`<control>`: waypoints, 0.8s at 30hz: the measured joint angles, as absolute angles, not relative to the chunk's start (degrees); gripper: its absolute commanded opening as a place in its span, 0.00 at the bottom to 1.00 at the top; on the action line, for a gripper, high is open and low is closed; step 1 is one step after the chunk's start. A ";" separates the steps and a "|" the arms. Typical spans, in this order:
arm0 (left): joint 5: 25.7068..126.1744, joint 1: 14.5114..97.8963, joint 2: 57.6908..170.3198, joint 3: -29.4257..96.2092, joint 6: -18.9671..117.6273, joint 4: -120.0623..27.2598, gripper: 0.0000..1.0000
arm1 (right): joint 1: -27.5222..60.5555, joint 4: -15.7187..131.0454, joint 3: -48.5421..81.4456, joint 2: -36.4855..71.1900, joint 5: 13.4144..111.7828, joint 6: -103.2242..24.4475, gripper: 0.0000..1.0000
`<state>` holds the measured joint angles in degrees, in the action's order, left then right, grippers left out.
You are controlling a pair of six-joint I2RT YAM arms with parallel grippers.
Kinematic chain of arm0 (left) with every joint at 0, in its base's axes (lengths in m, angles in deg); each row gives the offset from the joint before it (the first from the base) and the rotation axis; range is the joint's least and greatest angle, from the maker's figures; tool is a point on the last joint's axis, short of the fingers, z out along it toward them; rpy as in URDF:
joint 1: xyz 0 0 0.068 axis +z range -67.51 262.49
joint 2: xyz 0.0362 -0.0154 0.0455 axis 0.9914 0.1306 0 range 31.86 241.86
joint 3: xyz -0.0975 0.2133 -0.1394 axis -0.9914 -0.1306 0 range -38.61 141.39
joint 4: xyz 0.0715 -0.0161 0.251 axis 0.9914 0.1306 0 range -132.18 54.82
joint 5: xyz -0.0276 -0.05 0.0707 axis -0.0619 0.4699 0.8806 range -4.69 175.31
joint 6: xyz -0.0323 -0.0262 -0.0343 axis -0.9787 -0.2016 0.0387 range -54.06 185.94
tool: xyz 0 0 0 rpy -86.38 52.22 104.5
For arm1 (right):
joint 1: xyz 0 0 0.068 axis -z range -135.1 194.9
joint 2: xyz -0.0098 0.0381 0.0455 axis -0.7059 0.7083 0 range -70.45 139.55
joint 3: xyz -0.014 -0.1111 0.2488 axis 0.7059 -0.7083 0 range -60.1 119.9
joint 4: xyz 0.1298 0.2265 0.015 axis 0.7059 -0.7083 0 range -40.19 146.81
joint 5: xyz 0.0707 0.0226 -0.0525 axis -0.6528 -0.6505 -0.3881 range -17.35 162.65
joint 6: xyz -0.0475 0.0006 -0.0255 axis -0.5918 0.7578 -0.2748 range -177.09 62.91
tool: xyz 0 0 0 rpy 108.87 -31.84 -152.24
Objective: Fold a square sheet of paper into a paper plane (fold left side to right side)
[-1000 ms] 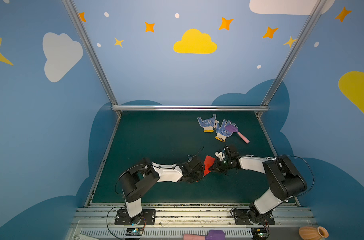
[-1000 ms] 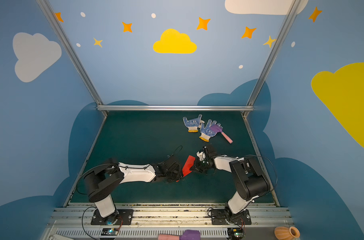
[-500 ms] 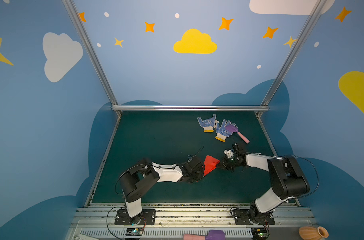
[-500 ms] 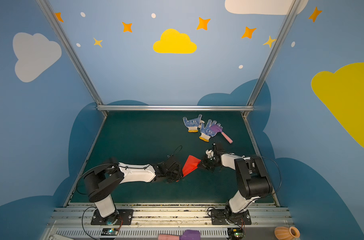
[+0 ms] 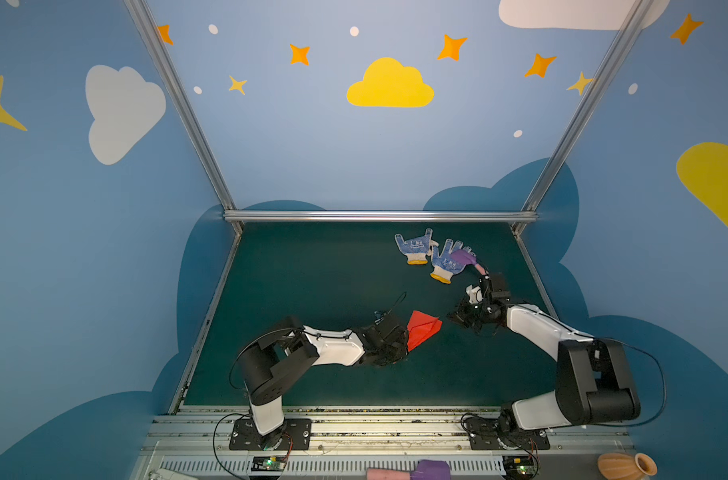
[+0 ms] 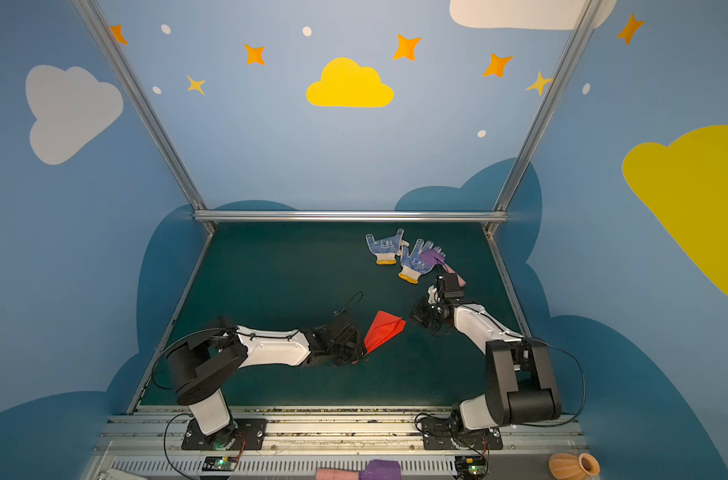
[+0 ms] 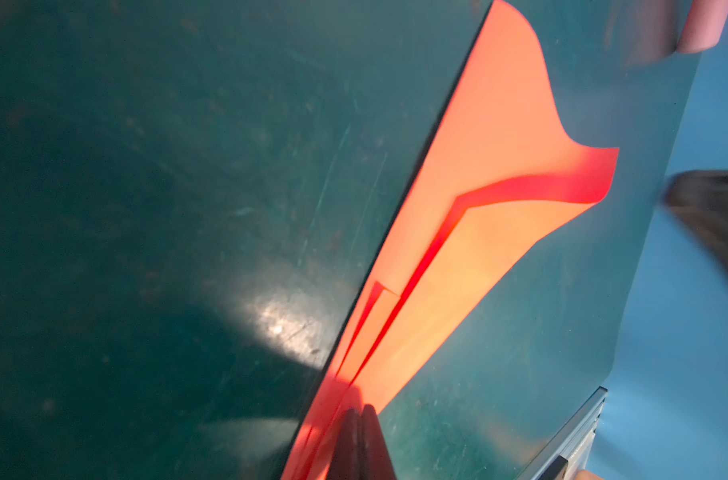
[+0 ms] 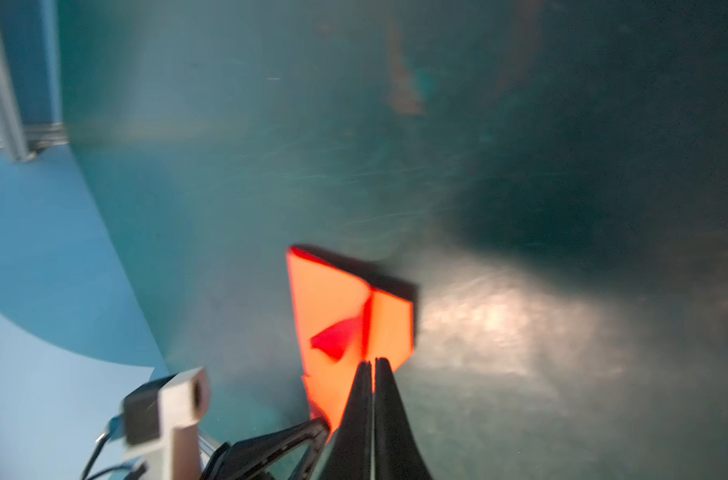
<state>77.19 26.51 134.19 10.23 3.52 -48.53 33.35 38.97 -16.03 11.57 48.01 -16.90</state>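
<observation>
Nearest the front, the left gripper is clenched on the narrow nose of the red paper plane, whose creased wings fan out to the right over the middle of the green mat. Just beside the plane's wide tail, with a small gap showing in both top views, the right gripper has its jaws pressed together on nothing. Farther back on the right lie two blue-dotted gloves, with the purple blade of a spatula resting on one.
</observation>
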 measured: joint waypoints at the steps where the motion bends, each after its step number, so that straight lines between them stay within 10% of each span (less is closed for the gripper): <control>1: 77.17 26.51 134.19 10.23 3.52 -48.53 0.03 | 31.82 38.97 -15.68 11.44 48.03 -16.95 0.00; 11: 76.93 26.51 134.19 10.23 3.55 -48.55 0.03 | 18.31 39.64 -12.29 21.32 49.87 -16.23 0.00; 24: 76.58 26.62 134.25 10.23 3.52 -48.66 0.03 | 23.93 39.25 -12.84 24.33 53.97 -16.97 0.00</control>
<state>76.58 26.62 134.25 10.23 3.52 -48.66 23.93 39.25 -12.84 24.33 53.97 -16.97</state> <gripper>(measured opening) 0.047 0.050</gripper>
